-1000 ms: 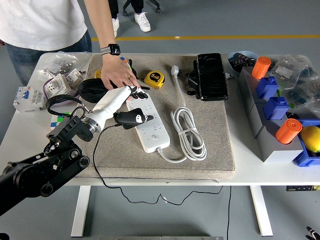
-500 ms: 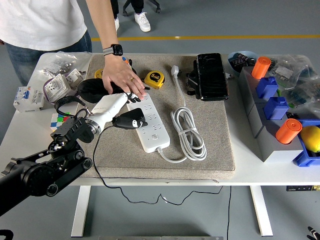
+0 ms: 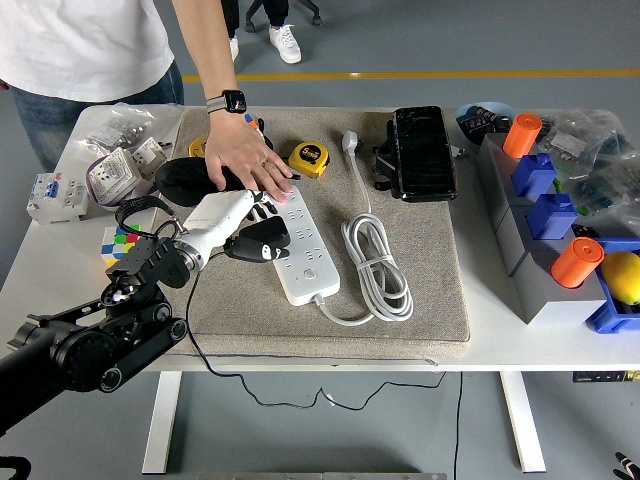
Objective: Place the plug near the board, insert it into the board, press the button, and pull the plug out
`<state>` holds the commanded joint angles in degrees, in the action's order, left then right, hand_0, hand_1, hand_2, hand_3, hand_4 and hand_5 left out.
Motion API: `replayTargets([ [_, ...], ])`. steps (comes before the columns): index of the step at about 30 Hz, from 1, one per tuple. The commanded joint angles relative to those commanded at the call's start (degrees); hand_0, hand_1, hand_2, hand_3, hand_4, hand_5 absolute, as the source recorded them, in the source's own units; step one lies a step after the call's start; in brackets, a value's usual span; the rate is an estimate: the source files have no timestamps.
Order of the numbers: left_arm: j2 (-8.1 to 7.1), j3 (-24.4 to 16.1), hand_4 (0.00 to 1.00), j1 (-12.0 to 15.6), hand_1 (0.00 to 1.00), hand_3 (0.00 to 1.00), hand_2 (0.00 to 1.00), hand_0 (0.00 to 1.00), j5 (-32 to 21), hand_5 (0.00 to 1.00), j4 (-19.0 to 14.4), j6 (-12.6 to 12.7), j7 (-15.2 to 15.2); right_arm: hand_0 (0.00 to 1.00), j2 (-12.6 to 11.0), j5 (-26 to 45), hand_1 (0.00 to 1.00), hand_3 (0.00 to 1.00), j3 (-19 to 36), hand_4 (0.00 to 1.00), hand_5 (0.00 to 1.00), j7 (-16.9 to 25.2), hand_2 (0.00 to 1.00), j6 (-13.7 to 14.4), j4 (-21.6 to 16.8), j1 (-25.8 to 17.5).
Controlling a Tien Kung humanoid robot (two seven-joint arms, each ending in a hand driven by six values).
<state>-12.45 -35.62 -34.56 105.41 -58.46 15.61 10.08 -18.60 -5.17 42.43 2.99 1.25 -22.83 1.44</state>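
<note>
Left arm had drawn back toward the table's left edge over the last second; the left hand (image 3: 228,213) and the black plug (image 3: 262,238) slid left with it. The plug now sat at the left edge of the white power strip (image 3: 300,247), tilted, apparently overlapping it. Fingers seemed wrapped on the plug's rear (the grasp was partly hidden, but the plug travelled with the hand). My read: the plug was near the board but not seated, and the retreat looked like a re-aim before insertion. Button not yet pressed.

The person's hand (image 3: 246,160) stayed flat on the strip's far end, pinning it.

Counts, left to right:
- one colour cube (image 3: 117,243) by the arm
- one left hand; right just visible at the bottom right corner
- one plug, one strip, one coiled white cable (image 3: 378,262)
- one yellow tape measure (image 3: 309,157)
- one black device (image 3: 422,152)
- two orange cylinders (image 3: 521,134) on the grey blocks at right
- one yellow fruit-like object (image 3: 622,274) at the far right edge
</note>
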Motion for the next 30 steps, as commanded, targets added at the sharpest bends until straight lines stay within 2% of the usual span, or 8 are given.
replayTargets([
  [3, 0.17, 0.4, 0.956, -0.2, 0.552, 0.603, 0.592, 0.38, -0.2, 0.36, 0.6, 0.6, -0.3, 0.618, 0.0, 0.0, 0.67, 0.56, 0.0, 0.841, 0.487, 0.0, 0.671, 0.0, 0.0, -0.1],
  [4, 0.21, 0.5, 0.872, -0.2, 0.531, 0.575, 0.567, 0.327, -0.3, 0.286, 0.7, 0.8, -0.5, 0.618, 0.0, 0.0, 0.67, 0.56, 0.0, 0.84, 0.487, 0.0, 0.671, 0.0, -0.1, -0.1],
  [9, 0.47, 0.8, 0.872, -0.4, 0.531, 0.575, 0.567, 0.327, -0.2, 0.286, 1.6, 1.5, -1.4, 0.618, -0.1, 0.0, 0.67, 0.56, -0.1, 0.84, 0.487, 0.0, 0.671, 0.0, -0.1, -0.1],
  [10, 0.48, 0.8, 0.788, -0.4, 0.491, 0.55, 0.526, 0.265, -0.3, 0.179, 1.7, 1.8, -1.7, 0.618, -0.1, 0.0, 0.67, 0.56, -0.1, 0.84, 0.487, 0.1, 0.671, 0.1, -0.1, -0.1],
  [14, 0.58, 1.1, 0.788, -0.7, 0.491, 0.55, 0.526, 0.265, -0.1, 0.179, 2.0, 2.7, -2.3, 0.618, -0.1, 0.0, 0.67, 0.56, -0.1, 0.84, 0.487, 0.1, 0.671, 0.1, -0.1, -0.1],
  [15, 0.61, 1.2, 0.741, -0.7, 0.397, 0.525, 0.431, 0.23, 0.1, 0.117, 2.1, 2.8, -2.3, 0.617, -0.1, 0.0, 0.67, 0.561, -0.1, 0.84, 0.487, 0.0, 0.671, 0.1, -0.1, 0.0],
  [23, 0.59, 1.6, 0.735, -0.7, 0.346, 0.51, 0.376, 0.214, 0.9, 0.094, 2.4, 2.5, -1.6, 0.618, 0.0, 0.0, 0.67, 0.561, 0.0, 0.841, 0.486, 0.1, 0.671, 0.1, -0.1, -0.1],
  [30, 0.21, 1.0, 0.752, -0.2, 0.33, 0.502, 0.359, 0.204, 0.3, 0.103, 1.5, 3.7, -3.4, 0.618, 0.0, 0.0, 0.669, 0.561, 0.0, 0.841, 0.487, 0.1, 0.671, 0.1, -0.1, -0.4],
])
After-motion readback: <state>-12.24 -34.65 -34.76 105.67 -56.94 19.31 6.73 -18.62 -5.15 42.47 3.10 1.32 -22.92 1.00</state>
